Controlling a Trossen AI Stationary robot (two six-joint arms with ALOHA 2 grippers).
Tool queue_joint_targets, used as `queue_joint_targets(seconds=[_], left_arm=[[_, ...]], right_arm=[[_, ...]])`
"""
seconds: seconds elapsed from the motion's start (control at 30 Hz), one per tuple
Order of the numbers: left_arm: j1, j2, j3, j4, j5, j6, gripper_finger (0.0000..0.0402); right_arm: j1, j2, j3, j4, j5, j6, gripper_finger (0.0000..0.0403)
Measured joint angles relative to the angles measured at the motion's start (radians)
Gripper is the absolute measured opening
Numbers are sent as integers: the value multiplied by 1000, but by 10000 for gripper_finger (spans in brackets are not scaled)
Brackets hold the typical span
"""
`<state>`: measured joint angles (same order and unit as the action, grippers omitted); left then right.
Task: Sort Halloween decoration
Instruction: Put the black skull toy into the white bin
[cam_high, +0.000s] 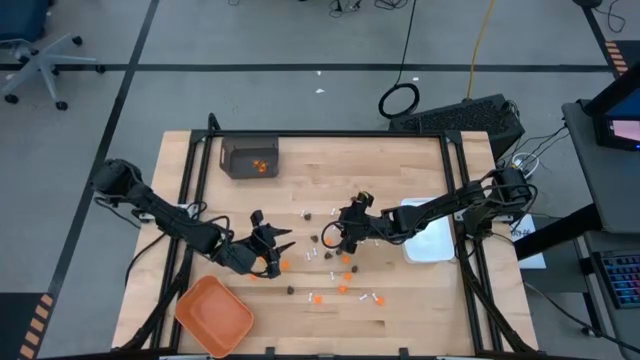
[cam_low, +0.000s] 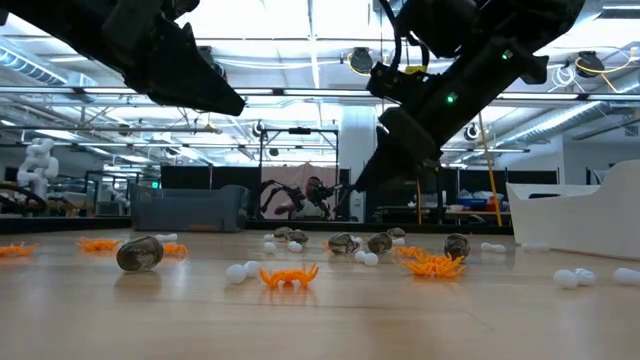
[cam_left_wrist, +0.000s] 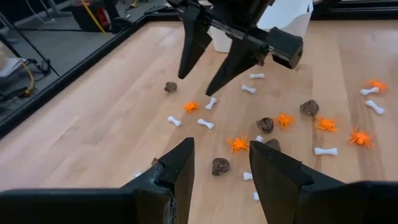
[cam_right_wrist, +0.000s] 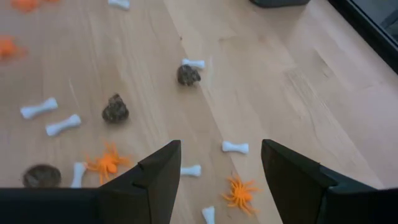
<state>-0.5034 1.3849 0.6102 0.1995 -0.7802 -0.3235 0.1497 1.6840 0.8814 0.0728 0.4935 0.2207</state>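
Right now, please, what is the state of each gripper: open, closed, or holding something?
Left gripper: open, holding nothing, above the scattered decoration pieces.
Right gripper: open, holding nothing, above a white bone.

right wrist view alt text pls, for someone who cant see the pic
The right gripper hangs over a wooden table with its dark jaws open and empty. Tiny Halloween pieces are scattered below: white bones, orange spiders and dark brown lumps. Three bones and one spider show in the gap between the jaws.
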Motion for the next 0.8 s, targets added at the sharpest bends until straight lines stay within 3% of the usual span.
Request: queue_joint_targets(seconds=[0.33, 0.8], left_arm=[[5, 0, 0, 1, -19, 46, 153], [91, 67, 0, 19, -22, -7, 153]], right_arm=[[-23, 0, 0, 18, -52, -53, 208], [11, 128, -1, 293, -52, -49, 208]])
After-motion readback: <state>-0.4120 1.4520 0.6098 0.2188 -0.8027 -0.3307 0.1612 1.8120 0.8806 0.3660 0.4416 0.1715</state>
